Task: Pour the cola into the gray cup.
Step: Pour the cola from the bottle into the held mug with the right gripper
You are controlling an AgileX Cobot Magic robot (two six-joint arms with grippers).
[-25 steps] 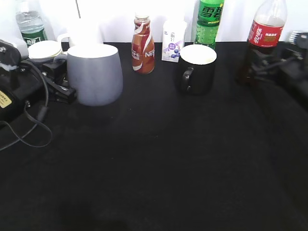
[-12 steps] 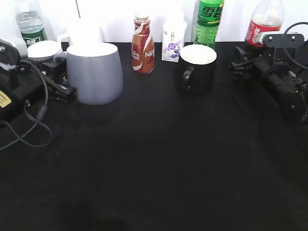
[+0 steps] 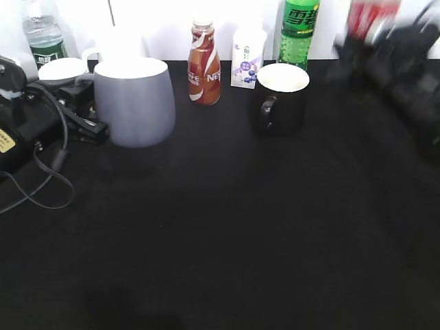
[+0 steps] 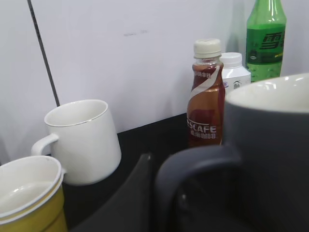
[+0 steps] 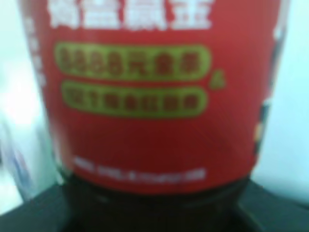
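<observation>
The gray cup (image 3: 135,103) is held above the black table at the back left. My left gripper (image 3: 91,128) is shut on its loop handle (image 4: 193,162); one dark finger shows just left of the handle in the left wrist view. The cola (image 3: 368,15), with its red label, is raised at the top right of the exterior view, blurred by motion. My right gripper (image 3: 388,48) is shut on it. In the right wrist view the cola's red label (image 5: 154,96) and the dark liquid below it fill the frame.
A black mug (image 3: 283,96) stands mid-table. Behind it stand a Nescafe bottle (image 3: 204,65), a small white carton (image 3: 247,58) and a green soda bottle (image 3: 299,31). A white mug (image 4: 82,140), a yellow cup (image 4: 29,198) and a water bottle (image 3: 42,31) crowd the back left.
My right gripper has closed on the cola and lifted it off the table, up toward the top right. The left gripper and the gray cup have not moved.
</observation>
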